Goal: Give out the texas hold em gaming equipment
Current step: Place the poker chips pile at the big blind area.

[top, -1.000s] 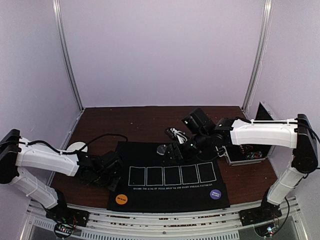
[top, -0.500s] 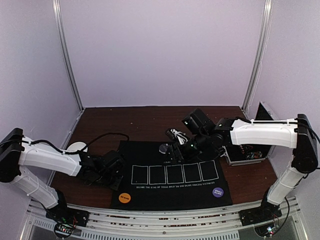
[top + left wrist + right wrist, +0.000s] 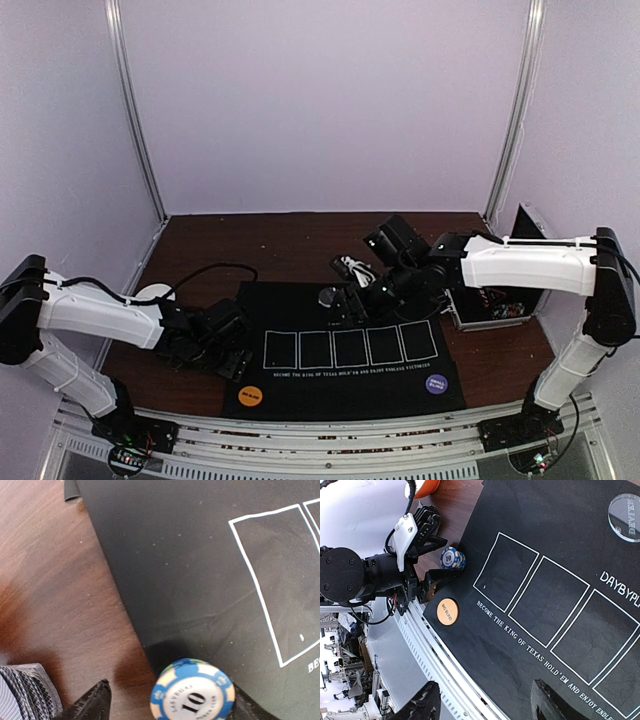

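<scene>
A small stack of striped chips (image 3: 192,695), its top chip blue and white and marked 10, stands at the left edge of the black mat (image 3: 190,555). My left gripper (image 3: 170,692) is open around the chip stack (image 3: 452,558): one finger is well clear of it and the other is close beside it. On the mat (image 3: 350,385) lie an orange blind disc (image 3: 250,396), a purple blind disc (image 3: 436,383) and a clear dealer disc (image 3: 327,296). My right gripper (image 3: 485,690) hangs open and empty above the mat's far side. Cards show on the wood left of the mat.
The silver case (image 3: 490,305) stands open at the right of the mat, behind the right arm. A white round object (image 3: 153,294) lies on the wood at the far left. The metal rail (image 3: 320,440) runs along the table's near edge.
The left gripper's jaws have spread apart and let go of the chip stack at the mat's left edge. The mat slid slightly to the right. The right arm has hardly moved.
</scene>
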You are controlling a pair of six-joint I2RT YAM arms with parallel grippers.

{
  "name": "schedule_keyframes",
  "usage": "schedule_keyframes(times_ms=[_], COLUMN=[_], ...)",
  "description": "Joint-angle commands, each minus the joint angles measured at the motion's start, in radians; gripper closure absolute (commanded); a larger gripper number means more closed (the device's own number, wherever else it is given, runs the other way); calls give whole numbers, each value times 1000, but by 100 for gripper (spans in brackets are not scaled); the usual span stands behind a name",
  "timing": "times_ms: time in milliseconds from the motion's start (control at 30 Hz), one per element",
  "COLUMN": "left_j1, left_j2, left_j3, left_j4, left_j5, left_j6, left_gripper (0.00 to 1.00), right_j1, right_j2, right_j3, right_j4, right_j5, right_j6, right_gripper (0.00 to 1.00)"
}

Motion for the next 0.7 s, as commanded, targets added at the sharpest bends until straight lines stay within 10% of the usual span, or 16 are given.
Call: schedule_keyframes(times_ms=[0,667], left_j1=[-5,54], left_j2=[-4,-112], left_j3=[33,305], left_j4=[-58,-219], left_j5=[54,2], left_j6=[58,253], left_gripper=[13,2], right_j1=[-22,-625], right_j2=[-17,151], right_j3=[47,370], right_j4=[-41,-482], right_j5=[41,748], right_j6=[-33,-430], right_gripper=[36,6])
